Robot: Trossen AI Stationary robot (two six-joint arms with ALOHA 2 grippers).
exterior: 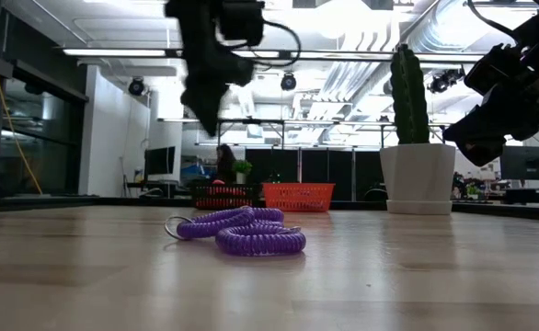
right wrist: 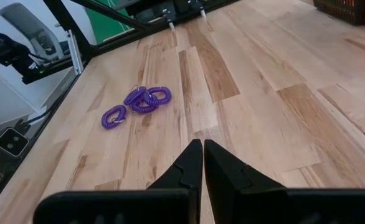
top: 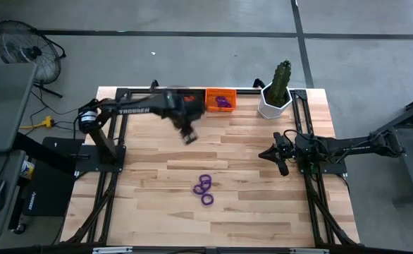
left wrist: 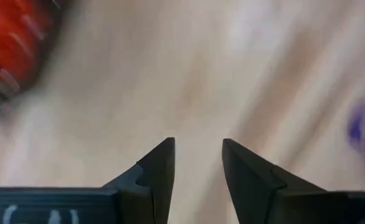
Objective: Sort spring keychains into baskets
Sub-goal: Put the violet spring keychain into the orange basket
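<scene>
Left gripper (top: pixel 187 135): hung above bare table in the upper middle of the high view, just below the black basket; its fingers (left wrist: pixel 159 163) stood apart with a clear gap and nothing between them (the wood under them showed blurred in the left wrist view).

Right gripper (top: pixel 271 154): waited at the right of the high view, near the table's right edge and below the cactus pot; its fingers (right wrist: pixel 189 163) were pressed together, tips nearly touching, holding nothing.

Purple spring keychains (top: pixel 204 188): a small cluster lay on the table (top: pixel 263 204) at the centre of the high view, slightly below the middle; three coils touched or overlapped, and one more sat just beside them toward the lower edge; in the low view they lay in the middle foreground (exterior: pixel 242 231); in the right wrist view they showed at centre left (right wrist: pixel 139 103).

Orange basket (top: pixel 220 100): stood at the top centre of the high view against the table's far edge; purple coils lay inside it (how many, I could not tell).

Black basket (top: pixel 185 97): stood just left of the orange basket, partly covered by the left arm; something red-orange showed inside it.

Cactus pot (top: pixel 274 106): white, at the upper right of the high view, right of the orange basket and apart from it; the cactus stood upright.
</scene>
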